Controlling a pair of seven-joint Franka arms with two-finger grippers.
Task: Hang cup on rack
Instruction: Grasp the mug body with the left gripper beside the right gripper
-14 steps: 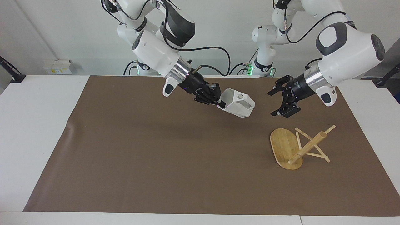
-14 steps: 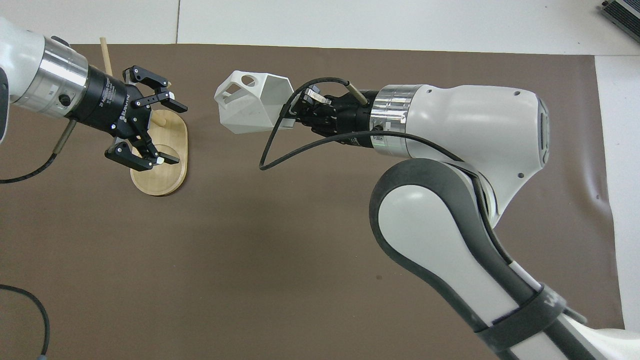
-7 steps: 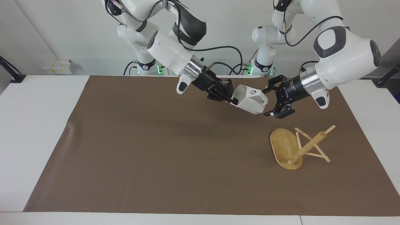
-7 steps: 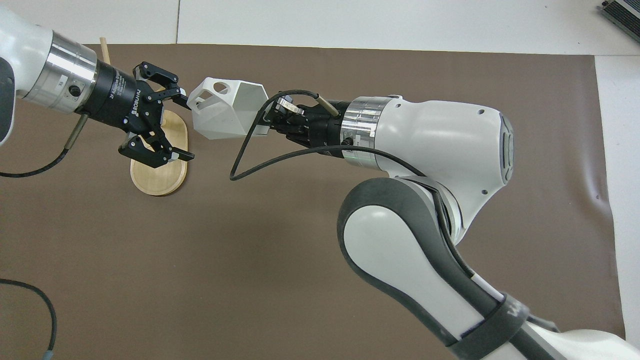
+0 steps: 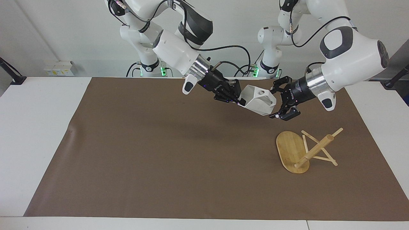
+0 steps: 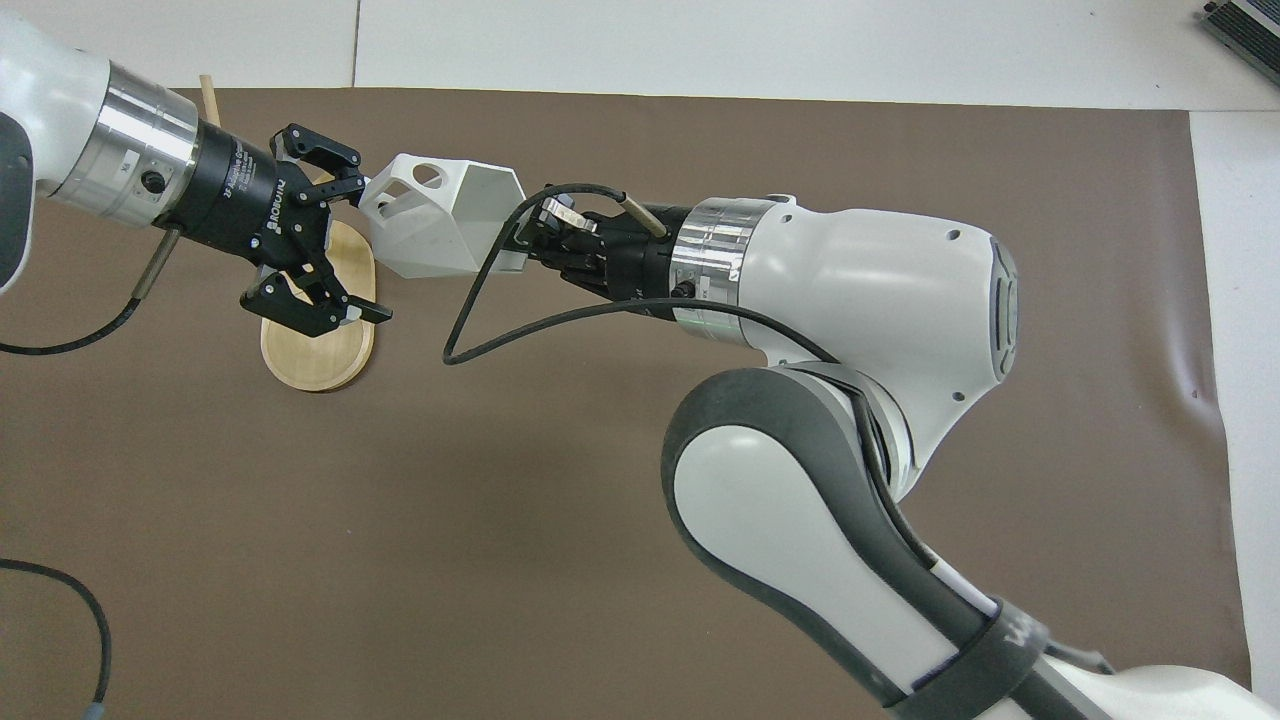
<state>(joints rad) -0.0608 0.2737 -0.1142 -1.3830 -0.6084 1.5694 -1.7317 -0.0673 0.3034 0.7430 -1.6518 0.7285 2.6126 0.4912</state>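
- Right gripper (image 5: pixel 240 101): fingers clamped on the cup (image 5: pixel 258 100), held aloft (tilted sideways).
- Left gripper (image 5: pixel 277 103): fingers spread wide around the cup's handle end, gripping nothing.
- Rack (image 5: pixel 306 150): standing upright on the tabletop (image 5: pixel 159 143).

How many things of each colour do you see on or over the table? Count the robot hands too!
White: 1, the small faceted white cup, held in the air by the right gripper.
Light wood: 1, the bamboo peg rack, standing upright on the brown mat.
Brown: 1, the mat.
Black: 2, the right gripper and the open left gripper.
Total: 5.
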